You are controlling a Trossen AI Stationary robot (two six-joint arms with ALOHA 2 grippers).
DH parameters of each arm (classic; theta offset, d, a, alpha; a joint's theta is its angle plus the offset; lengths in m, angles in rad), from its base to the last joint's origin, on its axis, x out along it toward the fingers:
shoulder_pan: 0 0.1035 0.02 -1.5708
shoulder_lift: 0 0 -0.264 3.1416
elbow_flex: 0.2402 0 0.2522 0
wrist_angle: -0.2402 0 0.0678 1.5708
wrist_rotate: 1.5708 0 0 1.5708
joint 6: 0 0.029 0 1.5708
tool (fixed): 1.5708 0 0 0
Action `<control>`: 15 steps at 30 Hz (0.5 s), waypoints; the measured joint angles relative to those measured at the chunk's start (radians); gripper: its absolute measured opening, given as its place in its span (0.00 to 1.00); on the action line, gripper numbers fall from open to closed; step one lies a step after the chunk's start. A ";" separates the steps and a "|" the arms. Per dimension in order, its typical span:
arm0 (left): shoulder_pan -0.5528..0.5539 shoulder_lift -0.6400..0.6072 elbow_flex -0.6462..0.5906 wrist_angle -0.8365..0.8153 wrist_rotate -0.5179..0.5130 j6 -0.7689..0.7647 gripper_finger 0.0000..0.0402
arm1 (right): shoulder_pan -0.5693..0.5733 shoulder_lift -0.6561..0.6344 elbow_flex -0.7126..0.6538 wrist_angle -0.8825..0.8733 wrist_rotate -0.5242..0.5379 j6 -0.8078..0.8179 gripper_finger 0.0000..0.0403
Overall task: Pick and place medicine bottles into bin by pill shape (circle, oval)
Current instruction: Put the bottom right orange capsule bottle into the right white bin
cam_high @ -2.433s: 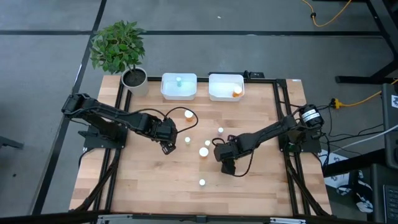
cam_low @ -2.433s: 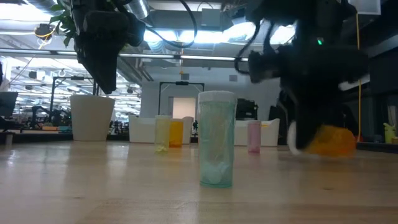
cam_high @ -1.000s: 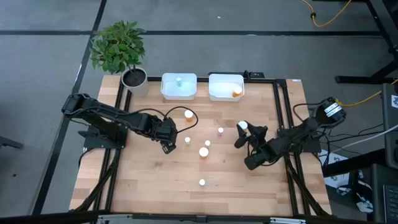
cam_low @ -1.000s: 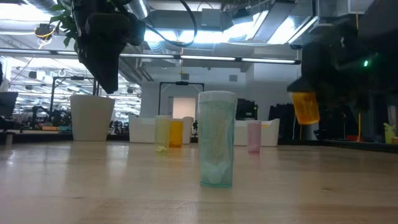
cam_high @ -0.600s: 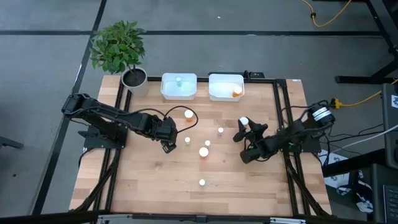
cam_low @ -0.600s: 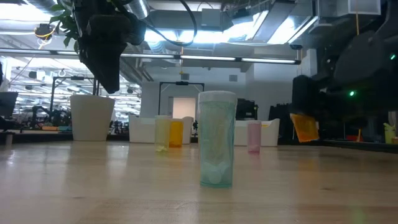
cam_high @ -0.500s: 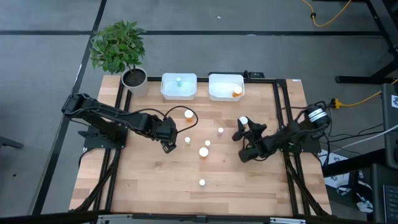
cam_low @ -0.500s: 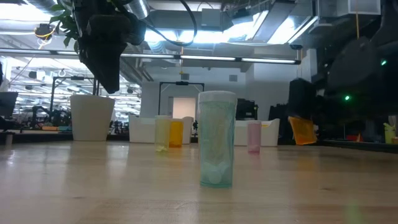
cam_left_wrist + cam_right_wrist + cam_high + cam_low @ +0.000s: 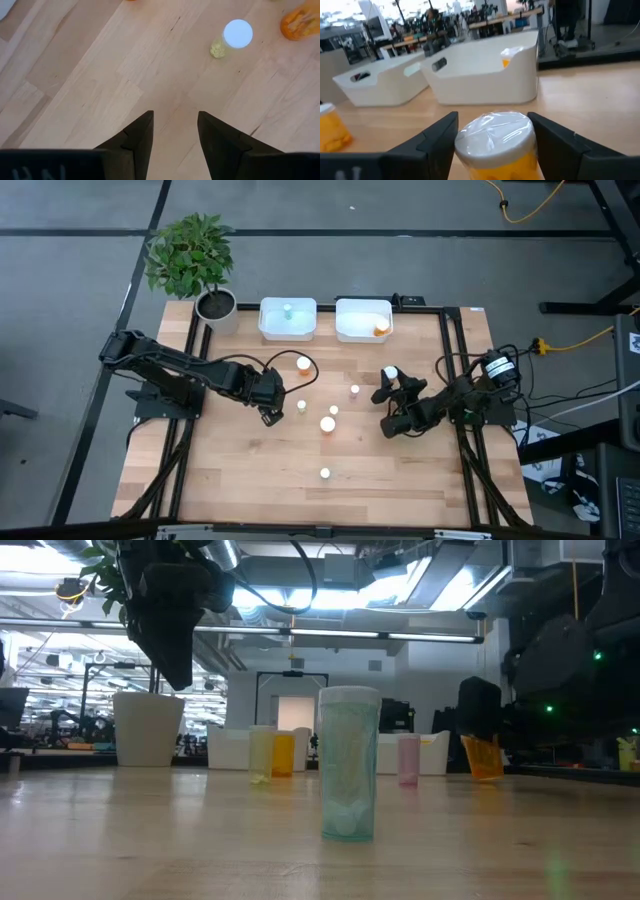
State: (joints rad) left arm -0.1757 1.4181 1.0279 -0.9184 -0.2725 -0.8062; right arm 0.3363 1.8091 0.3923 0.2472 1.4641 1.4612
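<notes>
My right gripper (image 9: 392, 386) is shut on an orange medicine bottle with a white cap (image 9: 495, 134), right of the table's middle; the bottle shows tilted in the low view (image 9: 484, 758). My left gripper (image 9: 268, 404) hangs open and empty above the table left of centre, with bare wood between its fingers (image 9: 175, 131). Loose bottles stand on their bases: an orange one (image 9: 303, 364), small ones (image 9: 300, 407) (image 9: 354, 390) (image 9: 334, 410), a larger one (image 9: 327, 423) and a pale green one near the front (image 9: 325, 473) (image 9: 348, 765). My right gripper pinches the orange bottle between its two fingers (image 9: 436, 136), at the top of the bottle by the white cap (image 9: 496, 131). The fingers lie about level and come from the table's near right. The bottle is tilted, cap up, low over the table; whether its base touches cannot be told.
Two white bins stand at the far edge: the left one (image 9: 287, 330) holds a pale bottle, the right one (image 9: 362, 333) an orange one. A potted plant (image 9: 215, 305) stands at the far left corner. Bare wood lies along the near side.
My right gripper has carried the orange bottle a little up and toward the table's far side, toward the bins; the bottle stays tilted. My left arm has kept still.
</notes>
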 joint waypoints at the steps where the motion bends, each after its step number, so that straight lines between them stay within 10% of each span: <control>1: 0.000 0.000 0.000 0.000 0.000 0.000 0.37 | 0.000 0.000 0.000 0.000 -0.011 0.000 0.60; 15: 0.000 0.000 0.000 0.000 0.001 -0.003 0.37 | 0.000 0.000 0.000 0.000 -0.045 -0.002 0.61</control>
State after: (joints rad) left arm -0.1753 1.4180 1.0279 -0.9184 -0.2717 -0.8088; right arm 0.3367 1.8091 0.3923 0.2470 1.4194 1.4592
